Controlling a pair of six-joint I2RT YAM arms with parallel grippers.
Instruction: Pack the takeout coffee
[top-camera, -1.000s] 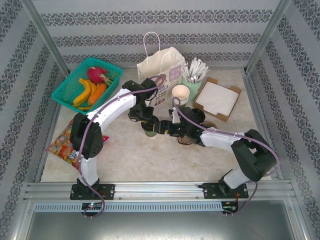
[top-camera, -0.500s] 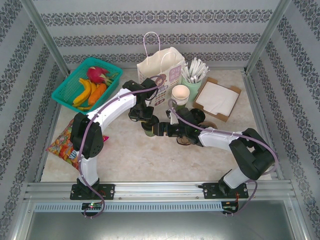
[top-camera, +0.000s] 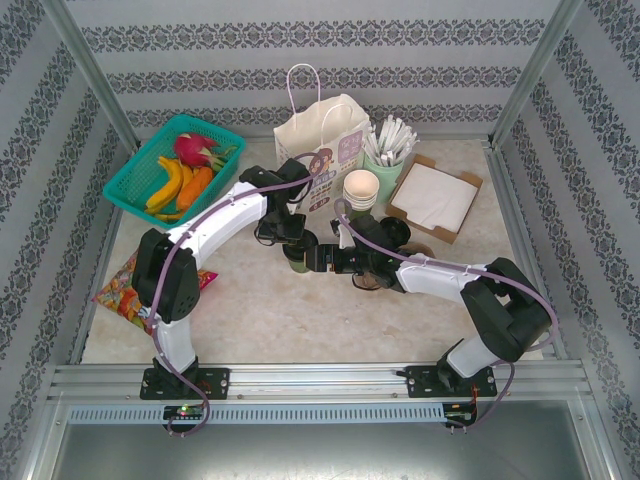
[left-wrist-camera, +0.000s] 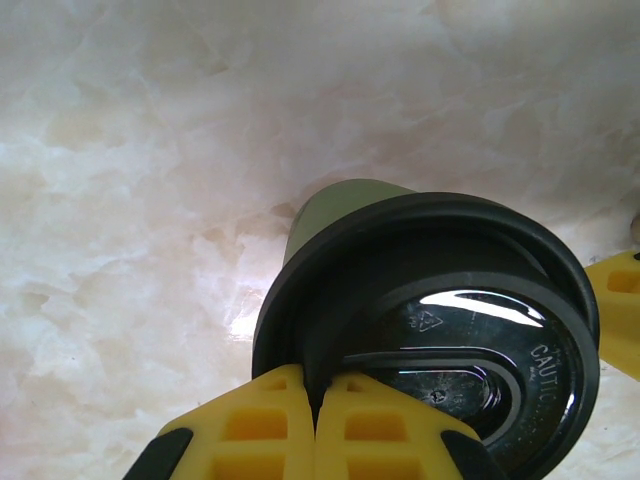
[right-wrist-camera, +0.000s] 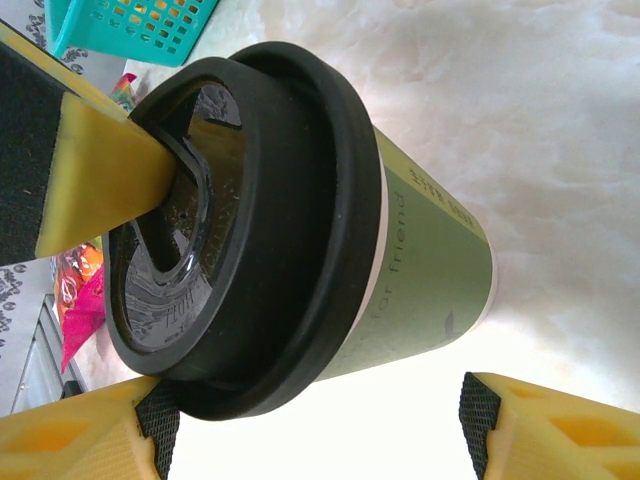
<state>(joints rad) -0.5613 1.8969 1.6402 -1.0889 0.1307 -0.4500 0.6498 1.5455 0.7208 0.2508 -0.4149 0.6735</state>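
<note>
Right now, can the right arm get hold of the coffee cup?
Probably yes: the right gripper is open beside the coffee cup, nothing between them. The left gripper pinches only the rim of the lid, leaving the cup's side free.

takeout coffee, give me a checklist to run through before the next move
1. Lid seated on the takeout coffee: ok where visible.
2. Left end effector shut on the lid's rim: ok.
3. Right end effector open, one finger on each side of the cup: ok.
4. Right end effector already touching the cup: cannot tell.
5. Paper bag upright: ok; mouth open wide enough: cannot tell.
</note>
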